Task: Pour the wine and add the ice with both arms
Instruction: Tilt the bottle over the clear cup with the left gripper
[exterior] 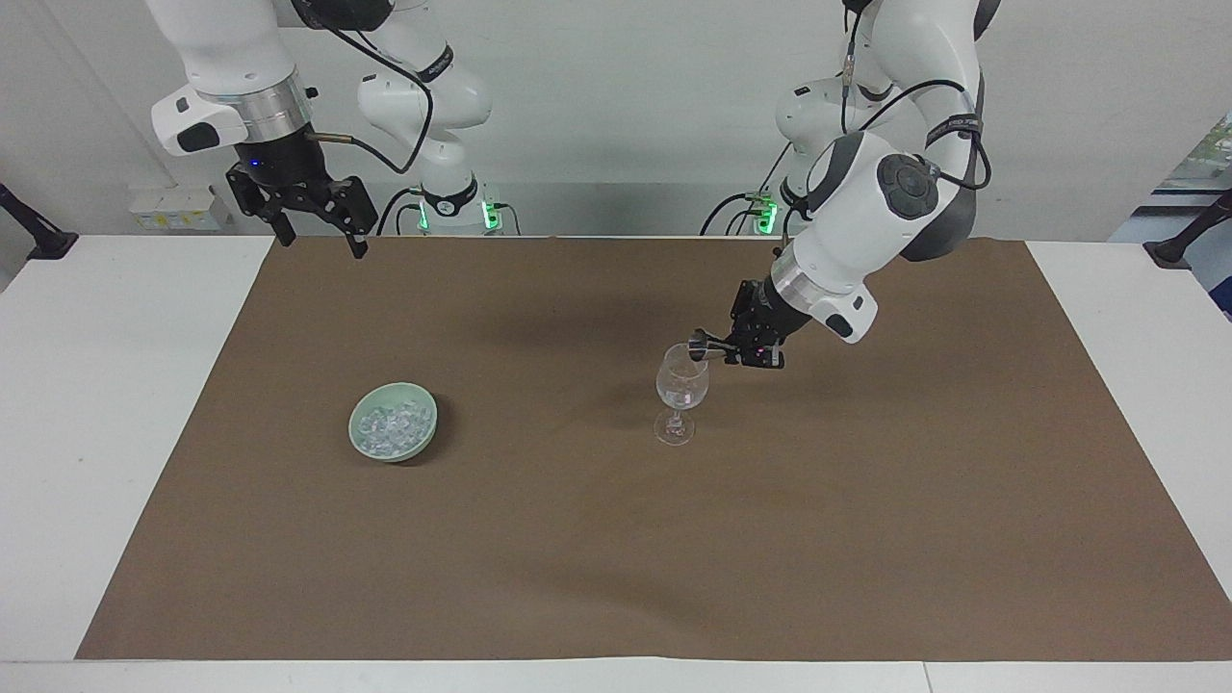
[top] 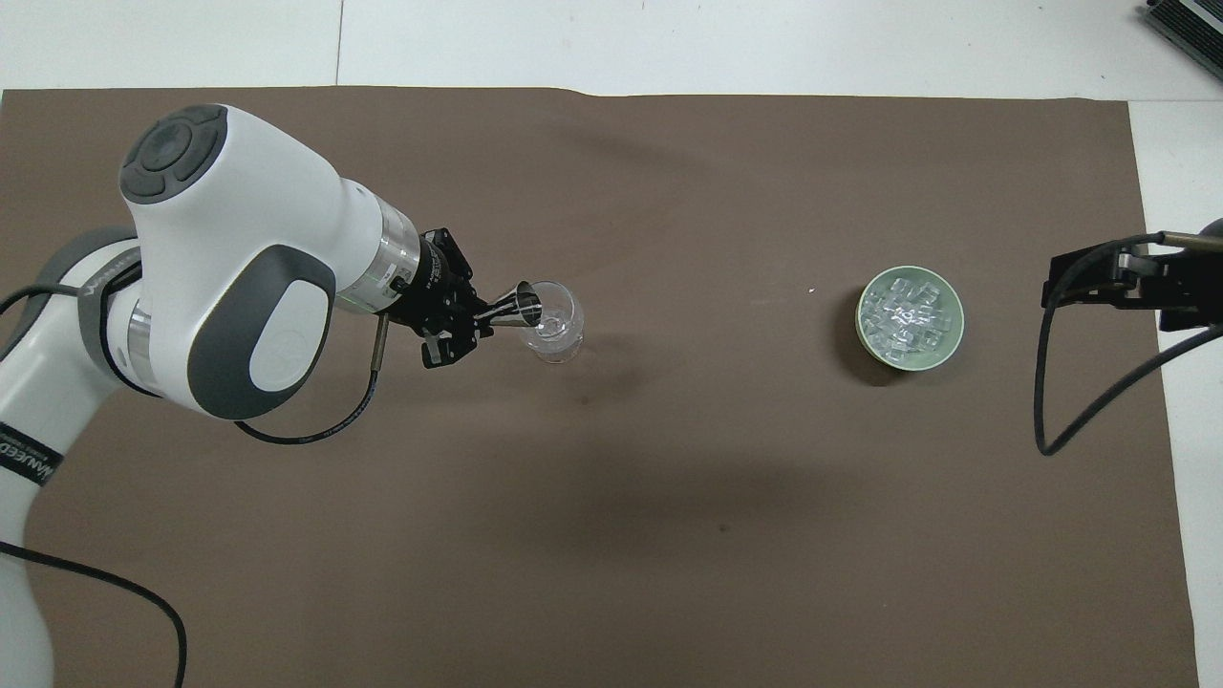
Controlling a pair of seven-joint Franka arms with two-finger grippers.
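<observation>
Close to the robots, right gripper (exterior: 318,236) waiting spread wide above the mat's edge; next out, left gripper (exterior: 739,351) clamped on a steel jigger (exterior: 701,347) tipped into the wine glass (exterior: 681,385) for pouring; farthest, ice (exterior: 392,426) heaped in a green bowl (exterior: 421,444), ready toward the right arm's end.

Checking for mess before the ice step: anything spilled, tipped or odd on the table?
Nothing stands out. The wine glass stands upright, the left gripper tips a metal jigger over its rim, the ice sits in its green bowl, and no spill shows.
</observation>
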